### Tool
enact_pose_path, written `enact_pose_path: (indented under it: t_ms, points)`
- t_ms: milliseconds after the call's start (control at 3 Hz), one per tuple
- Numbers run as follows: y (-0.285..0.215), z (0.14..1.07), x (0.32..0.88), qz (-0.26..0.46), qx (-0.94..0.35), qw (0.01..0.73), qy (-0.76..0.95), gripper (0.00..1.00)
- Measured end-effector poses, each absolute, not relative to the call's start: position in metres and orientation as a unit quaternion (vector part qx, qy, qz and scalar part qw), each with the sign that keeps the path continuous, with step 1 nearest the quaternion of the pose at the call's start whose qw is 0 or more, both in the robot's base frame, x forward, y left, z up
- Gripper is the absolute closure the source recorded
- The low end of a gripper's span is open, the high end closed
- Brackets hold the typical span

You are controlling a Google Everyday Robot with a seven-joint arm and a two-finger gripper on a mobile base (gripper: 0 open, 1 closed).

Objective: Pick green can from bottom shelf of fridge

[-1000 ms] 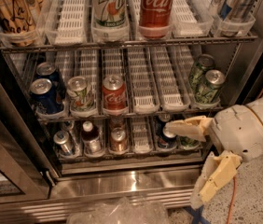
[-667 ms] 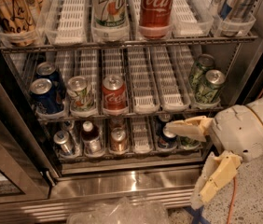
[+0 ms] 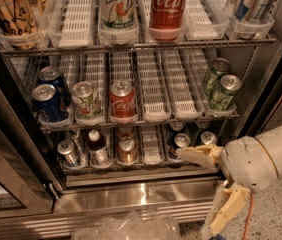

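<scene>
The small dark green can point(image 3: 207, 138) with a silver top stands at the front of the right-hand lane of the bottom shelf point(image 3: 151, 146), a wire rack fitted with white slotted plastic lanes, inside the tall stainless-steel fridge point(image 3: 131, 194).

The cream-coloured two-finger gripper point(image 3: 193, 191) sits just below and to the right of the green can, at the shelf's front edge. Its jaws are spread wide and grip nothing. The upper finger point(image 3: 198, 155) reaches in level, directly beneath the green can's top, with its tip under a neighbouring dark can with a silver lid point(image 3: 181, 141) just left of the green can. Whether that finger touches either can I cannot tell. The lower finger point(image 3: 228, 209) hangs down well below the green can, outside the fridge.

Further left of the green can on the same shelf are a copper-brown can point(image 3: 127, 151), a dark bottle with a white cap point(image 3: 97, 147) and a silver can point(image 3: 68, 152), with one bare lane between the copper-brown can and the dark one.

On the rack above the green can stand two paler green-and-white patterned cans point(image 3: 228, 91). Up and to the left are a red cola can point(image 3: 122, 100), a white-and-green can point(image 3: 86, 100) and dark blue cans point(image 3: 48, 102). Crumpled clear plastic point(image 3: 126, 227) lies on the floor, below and left of the green can (near the bottom edge of the view).
</scene>
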State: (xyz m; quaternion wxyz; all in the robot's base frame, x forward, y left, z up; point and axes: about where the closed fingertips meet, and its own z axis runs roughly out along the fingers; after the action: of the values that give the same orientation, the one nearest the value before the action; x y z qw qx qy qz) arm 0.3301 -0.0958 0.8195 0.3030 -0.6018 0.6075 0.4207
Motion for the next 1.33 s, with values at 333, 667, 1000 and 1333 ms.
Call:
enact_pose_path:
  t_ms: [333, 667, 1000, 1333]
  points:
    - [-0.103, 0.780, 0.319, 0.433, -0.597, 0.272, 0.618, 0.00]
    - [-0.103, 0.780, 0.319, 0.433, -0.597, 0.272, 0.618, 0.00]
    - [-0.093, 0.774, 0.317, 0.473, -0.576, 0.317, 0.586, 0.00]
    - [-0.067, 0.757, 0.311, 0.559, -0.515, 0.397, 0.514, 0.00]
